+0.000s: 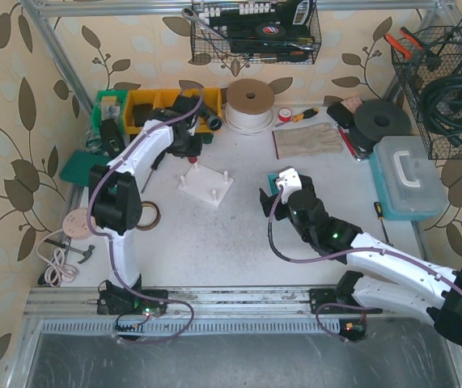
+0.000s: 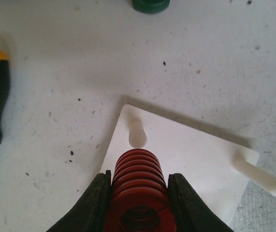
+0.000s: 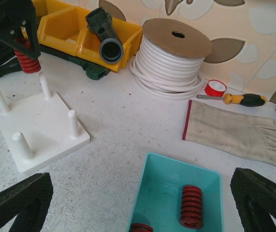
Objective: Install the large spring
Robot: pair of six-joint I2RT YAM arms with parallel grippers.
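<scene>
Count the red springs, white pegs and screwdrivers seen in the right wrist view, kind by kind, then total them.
Red springs: 3, one in the left gripper, two in the teal tray
White pegs: 4, on the white base
Screwdrivers: 2
Total: 9

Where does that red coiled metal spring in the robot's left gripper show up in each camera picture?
Top external: small red bit just under the left gripper, upper centre-left.
Left wrist: red coil spring, bottom centre, between black fingers.
Right wrist: top left, above a peg.
Shared landmark: white square pegged plate.
</scene>
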